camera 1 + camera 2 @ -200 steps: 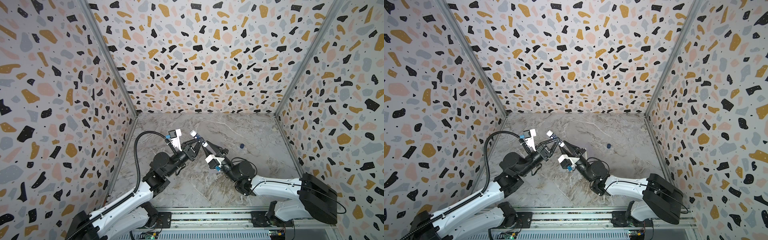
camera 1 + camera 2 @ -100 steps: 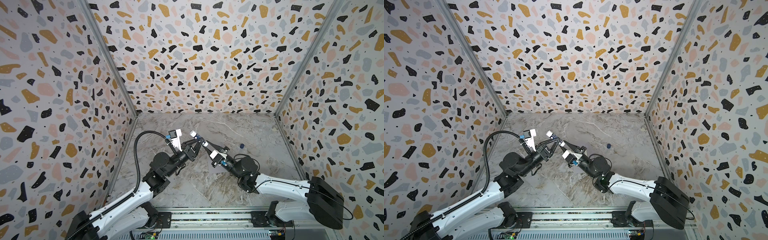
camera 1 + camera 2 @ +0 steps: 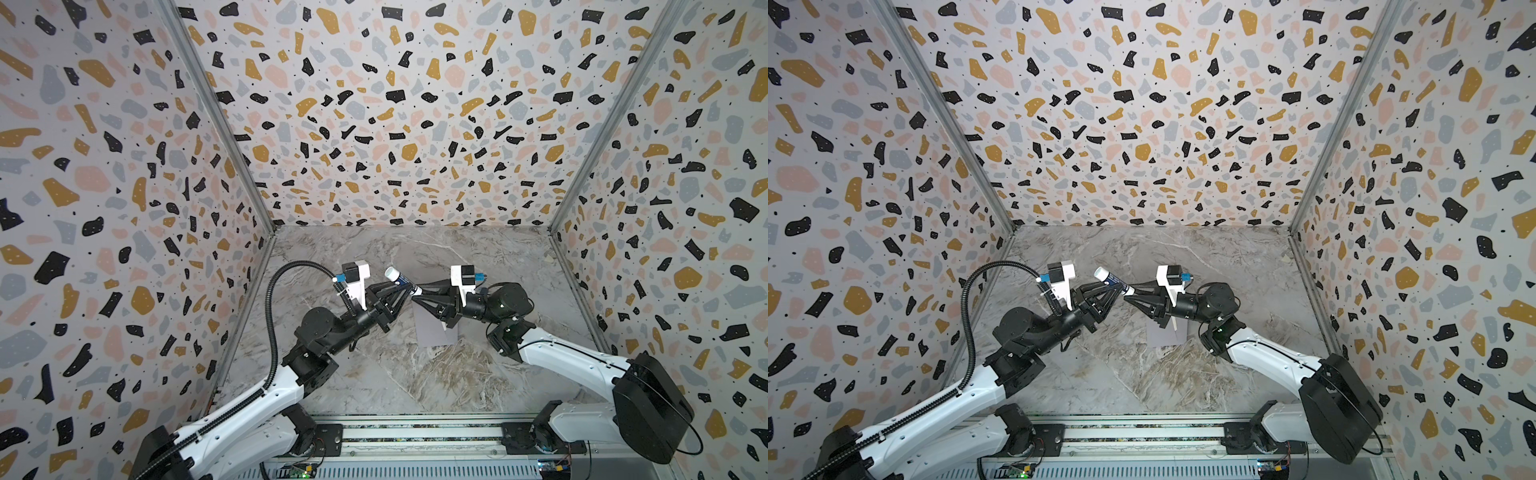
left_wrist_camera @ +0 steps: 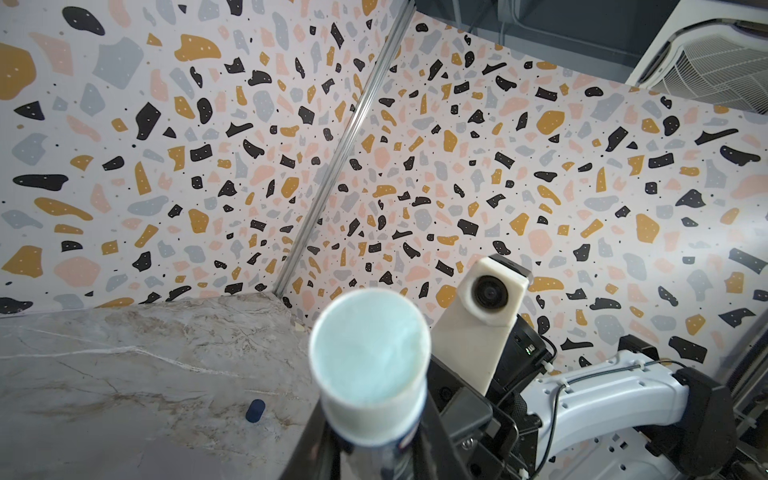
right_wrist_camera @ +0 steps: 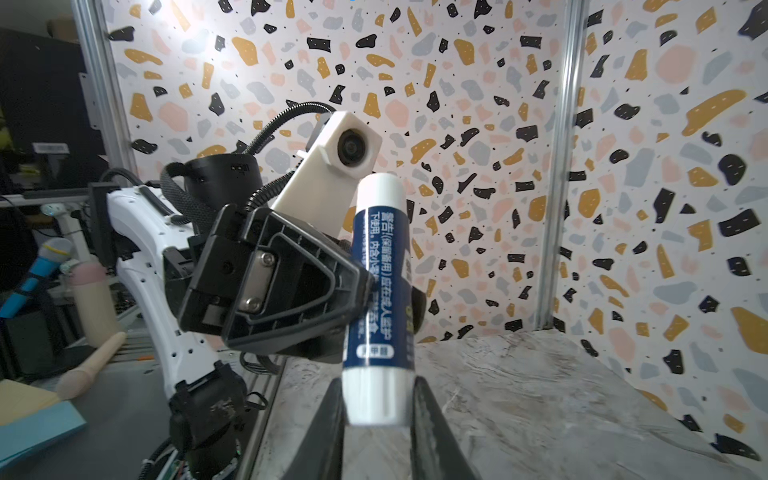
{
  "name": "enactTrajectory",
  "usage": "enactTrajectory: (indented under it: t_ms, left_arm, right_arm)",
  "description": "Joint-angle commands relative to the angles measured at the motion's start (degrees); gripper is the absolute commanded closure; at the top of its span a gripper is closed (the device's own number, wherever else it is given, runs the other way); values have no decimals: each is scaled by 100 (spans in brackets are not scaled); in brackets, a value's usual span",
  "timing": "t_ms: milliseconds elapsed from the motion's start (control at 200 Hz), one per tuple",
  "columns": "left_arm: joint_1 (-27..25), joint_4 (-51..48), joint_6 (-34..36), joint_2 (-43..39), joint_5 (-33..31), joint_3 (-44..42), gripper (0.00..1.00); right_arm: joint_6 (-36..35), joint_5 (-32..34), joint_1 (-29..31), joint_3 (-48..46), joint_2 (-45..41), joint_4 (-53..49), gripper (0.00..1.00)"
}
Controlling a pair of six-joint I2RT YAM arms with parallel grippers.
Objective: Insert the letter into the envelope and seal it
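Two robot arms met in mid-air over a marble table (image 3: pixel 374 374), sharing one glue stick (image 3: pixel 402 282) between them. The left gripper (image 3: pixel 397 291) was clamped round the stick's blue middle. The right gripper (image 3: pixel 417 289) pinched its white base, its two fingers (image 5: pixel 332 409) closed narrowly on either side. The stick's open end, showing pale blue glue, tilted up and to the far left. Its small dark cap (image 4: pixel 254 410) lay alone on the table farther back.

The envelope (image 3: pixel 432 332), plain pale grey-lavender, lay flat on the table just right of the middle, directly under the right gripper and touched by neither arm. I could not tell whether its flap was open or folded down. The letter was nowhere to be seen, and I could not tell whether it was already inside.

The envelope looked thin, light and floppy, likely to slide on the smooth marble under a sideways push. It would probably be best pinned flat with one gripper while the other worked at the flap's edge.
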Motion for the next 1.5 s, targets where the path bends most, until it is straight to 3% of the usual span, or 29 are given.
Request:
enactTrajectory:
  t_ms: [0,65,170,275,340,436,666,811,1186,1407,1492]
  left_arm:
    - [5,324,328,-123,-10,-23,100]
    - [3,320,272,-106,-69,-32,100]
    - [1,275,-5,-72,-262,2,100]
    - [1,200,-321,-37,-479,81,100]
    - [1,176,-468,-36,-577,112,100]
    - [3,173,-647,-36,-634,147,100]
    - [1,171,-856,-2,-619,205,100]
    - [1,179,-897,-3,-612,214,100]
    - [3,153,-906,13,-581,232,100]
    - [1,162,-925,53,-508,273,100]
    - [1,162,-922,56,-508,271,100]
  right_arm:
    - [623,-900,55,224,3,208,95]
    - [518,-816,59,220,-16,139,93]
    - [5,-274,64,136,-163,-109,73]
    - [-1134,1167,257,-154,-565,-432,52]
    - [-2315,2486,614,-442,-873,-509,40]
    - [-3784,3990,1161,-720,-1061,-238,32]
    - [-5724,5276,1904,-795,-821,529,35]
    - [-6456,5702,2192,-703,-447,952,42]
    - [-6449,5888,2281,-525,-110,1222,60]
    - [-6444,5872,2278,-428,-2,1253,62]
    - [-6409,5861,2279,-389,27,1193,73]
